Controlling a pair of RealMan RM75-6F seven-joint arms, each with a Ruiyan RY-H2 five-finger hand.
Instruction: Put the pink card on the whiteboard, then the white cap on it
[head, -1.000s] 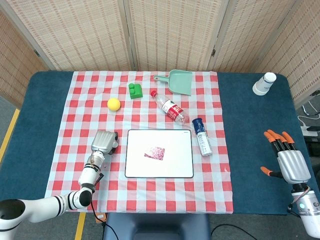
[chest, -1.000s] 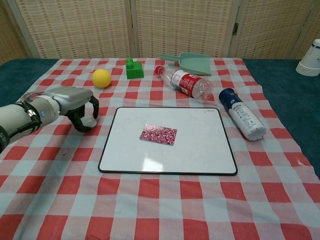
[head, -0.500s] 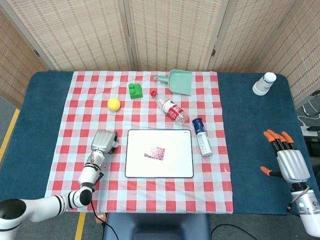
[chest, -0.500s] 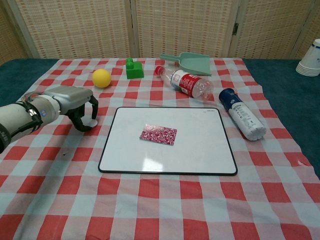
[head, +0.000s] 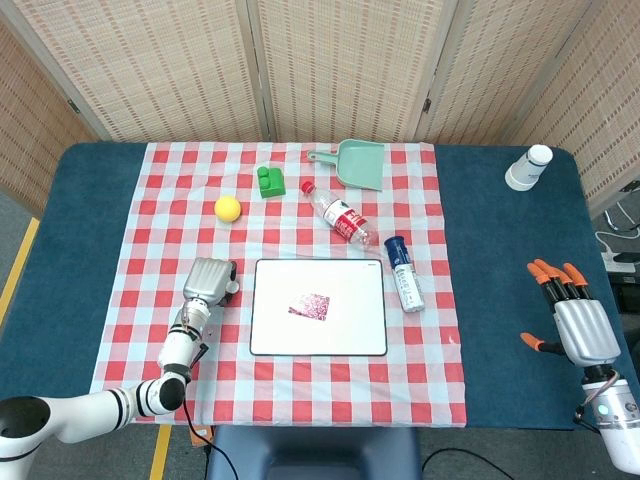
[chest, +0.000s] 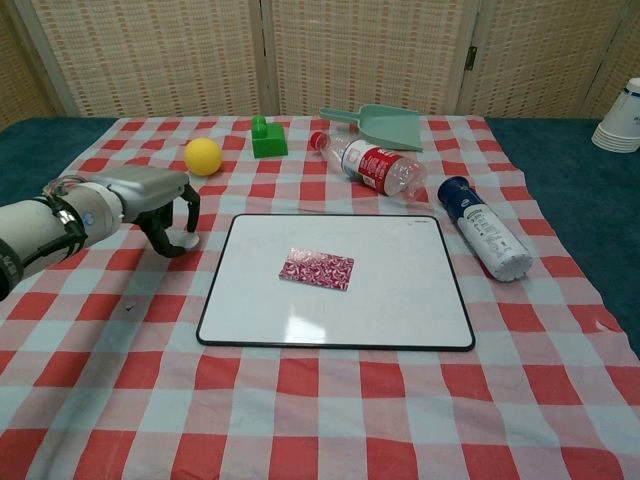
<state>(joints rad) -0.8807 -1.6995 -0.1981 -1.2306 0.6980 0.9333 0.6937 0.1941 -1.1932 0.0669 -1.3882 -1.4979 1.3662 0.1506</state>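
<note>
The pink card (head: 310, 305) (chest: 317, 269) lies flat near the middle of the whiteboard (head: 270, 340) (chest: 400, 310). Just left of the board, my left hand (head: 207, 282) (chest: 150, 197) arches over the cloth with its fingers curled down. The small white cap (head: 232, 290) (chest: 184, 240) shows between the thumb and the fingertips, low over the cloth, and the hand grips it. At the table's right edge my right hand (head: 578, 325) rests with its fingers spread and nothing in it; the chest view does not show it.
Behind the board lie a clear bottle (head: 340, 218), a blue-capped white bottle (head: 403, 272), a teal dustpan (head: 352, 163), a green block (head: 269, 182) and a yellow ball (head: 228, 208). White paper cups (head: 527, 167) stand at the far right corner.
My left hand has shifted slightly back and up over the cap, its fingers curled closer around it. The card, the board and the right hand have not moved.
</note>
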